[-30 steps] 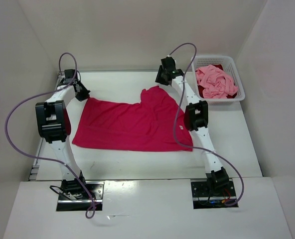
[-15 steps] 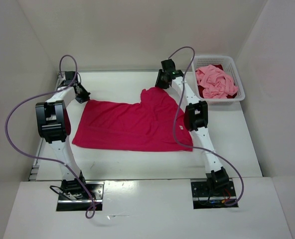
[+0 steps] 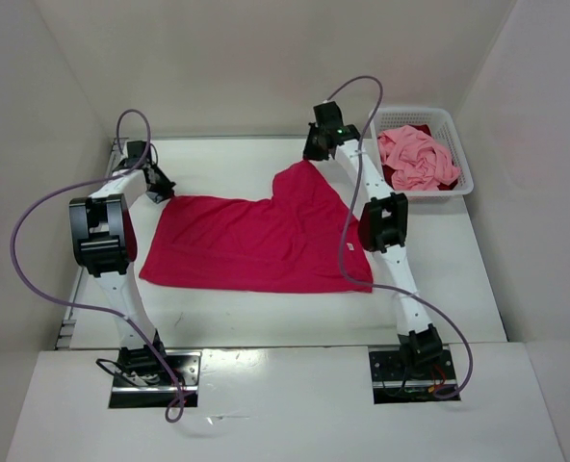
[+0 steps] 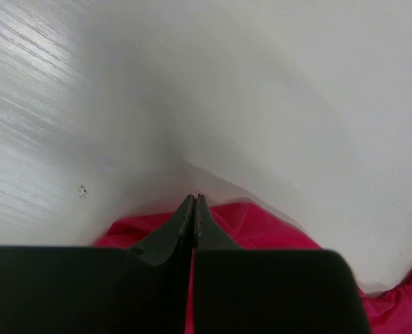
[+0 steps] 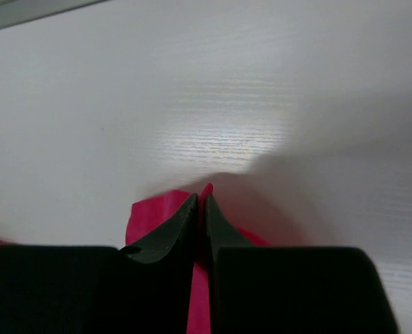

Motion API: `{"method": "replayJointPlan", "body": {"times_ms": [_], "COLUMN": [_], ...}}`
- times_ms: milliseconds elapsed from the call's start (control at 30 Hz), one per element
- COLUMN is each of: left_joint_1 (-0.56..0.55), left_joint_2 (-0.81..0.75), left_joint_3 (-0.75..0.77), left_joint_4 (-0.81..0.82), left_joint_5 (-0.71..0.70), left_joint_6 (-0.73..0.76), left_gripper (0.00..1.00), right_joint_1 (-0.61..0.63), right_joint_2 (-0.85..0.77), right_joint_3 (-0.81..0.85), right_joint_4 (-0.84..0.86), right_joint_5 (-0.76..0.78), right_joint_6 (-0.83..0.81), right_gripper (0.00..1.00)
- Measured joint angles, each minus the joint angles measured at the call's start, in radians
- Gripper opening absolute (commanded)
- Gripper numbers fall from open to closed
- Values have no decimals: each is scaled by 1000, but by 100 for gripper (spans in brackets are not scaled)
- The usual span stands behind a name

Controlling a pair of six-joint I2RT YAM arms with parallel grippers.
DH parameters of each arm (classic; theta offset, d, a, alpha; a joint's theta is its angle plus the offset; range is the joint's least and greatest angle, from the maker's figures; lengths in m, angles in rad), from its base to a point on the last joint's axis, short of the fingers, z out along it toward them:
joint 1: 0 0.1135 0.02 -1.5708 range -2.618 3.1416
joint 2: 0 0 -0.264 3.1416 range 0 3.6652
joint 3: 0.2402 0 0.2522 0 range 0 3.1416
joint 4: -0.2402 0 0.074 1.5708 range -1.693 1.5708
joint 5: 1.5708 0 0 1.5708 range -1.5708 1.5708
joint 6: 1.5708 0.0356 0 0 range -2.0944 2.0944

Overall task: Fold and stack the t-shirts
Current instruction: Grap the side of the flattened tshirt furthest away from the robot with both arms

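Magenta-red cloth t-shirt (image 3: 256, 241) lies left of the white plastic lattice basket (image 3: 464, 173); left gripper (image 4: 194, 199) and right gripper (image 5: 200, 197) clamp its far corners.

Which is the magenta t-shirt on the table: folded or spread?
Spread: the magenta t-shirt lies flat on the table, one far corner pinched up by the right pincer.

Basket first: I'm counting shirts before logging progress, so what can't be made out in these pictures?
- Top view: the dark crimson shirt in the basket is mostly buried under the light pink shirt; only a sliver shows.
- Top view: the right arm crosses the magenta t-shirt, hiding its right edge.
- Wrist views: the left tool and right tool block how much cloth each pinches.
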Motion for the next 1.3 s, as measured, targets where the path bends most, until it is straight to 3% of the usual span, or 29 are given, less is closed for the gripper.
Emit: {"method": "replayJointPlan", "body": {"times_ms": [33,67,100,167,300,800,1133,1300], "left_joint_1": [0,0,0,0,0,0,0,0], "left_joint_2": [0,0,0,0,0,0,0,0], "left_joint_3": [-5,-10,-13,-16,-16,-16,-15,-15], "left_joint_4": [1,3,3,2,4,5,5,5], "left_joint_5": [0,0,0,0,0,1,11,14], "left_joint_6": [0,0,0,0,0,0,0,0], "left_gripper": [0,0,0,0,0,0,0,0], "right_joint_1": [2,3,5,9,9,-22,-27,-27], "right_joint_2": [-24,-58,-88,-142,-164,15,26,43], "right_joint_3": [-10,-37,-61,-104,-132,-60,-53,-51], "right_joint_4": [2,8,10,15,27,14,56,78], "right_joint_5": [12,29,42,58,75,19,-34,-45], "right_joint_6": [-7,-17,-20,-36,-49,-32,-3,10], "right_gripper": [21,39,46,53,57,51,50,31]}}
